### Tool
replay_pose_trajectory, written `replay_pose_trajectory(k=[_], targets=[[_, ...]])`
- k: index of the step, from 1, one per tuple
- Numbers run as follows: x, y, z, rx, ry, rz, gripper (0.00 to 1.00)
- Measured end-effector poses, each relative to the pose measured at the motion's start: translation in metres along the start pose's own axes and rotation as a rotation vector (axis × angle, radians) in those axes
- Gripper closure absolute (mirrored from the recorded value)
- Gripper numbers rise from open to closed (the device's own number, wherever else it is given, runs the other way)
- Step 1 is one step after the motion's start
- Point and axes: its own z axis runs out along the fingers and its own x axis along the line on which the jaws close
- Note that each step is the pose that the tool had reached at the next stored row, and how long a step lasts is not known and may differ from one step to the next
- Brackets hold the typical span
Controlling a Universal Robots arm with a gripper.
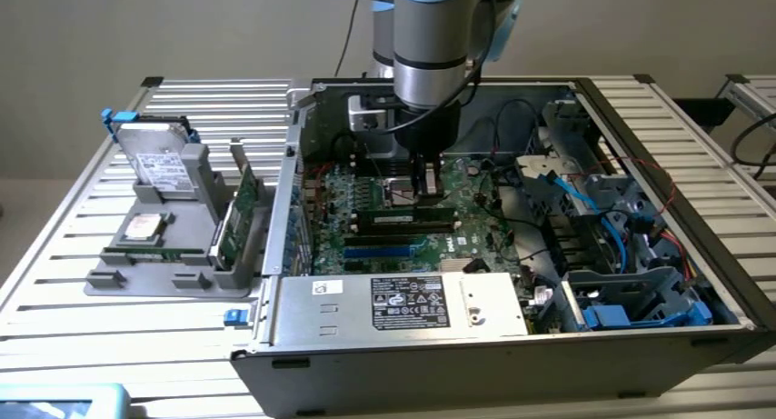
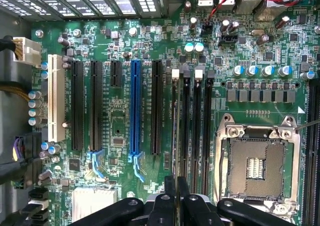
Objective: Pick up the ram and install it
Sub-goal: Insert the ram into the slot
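Note:
The ram [image 1: 402, 219] is a thin dark stick with a pale label. It stands on edge along a memory slot of the green motherboard [image 1: 363, 246] inside the open computer case. My gripper [image 1: 424, 194] reaches straight down into the case and is shut on the ram's upper edge. In the wrist view the ram [image 2: 174, 131] appears edge-on as a thin green line over the slot beside the black expansion slots, running up between my gripper [image 2: 176, 185] fingers. Whether it is pressed fully into the slot I cannot tell.
Three more memory slots [image 2: 197, 126] and the bare CPU socket [image 2: 257, 161] lie beside the ram. The power supply [image 1: 401, 301] fills the case's front; cables and drive bays [image 1: 606, 228] crowd the exterior view's right. Outside, a grey holder [image 1: 158, 255] carries hard drives [image 1: 158, 164] and a green card [image 1: 246, 201].

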Motion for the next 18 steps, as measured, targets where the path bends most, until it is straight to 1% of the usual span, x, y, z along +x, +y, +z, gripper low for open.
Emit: replay_pose_trajectory(k=[10,18], targets=[[0.0001,0.0002,0.0016,0.0007,0.0003,0.0,0.87],[-0.0001,0.0009,0.0024,0.0047,0.0002,0.003,0.87]])
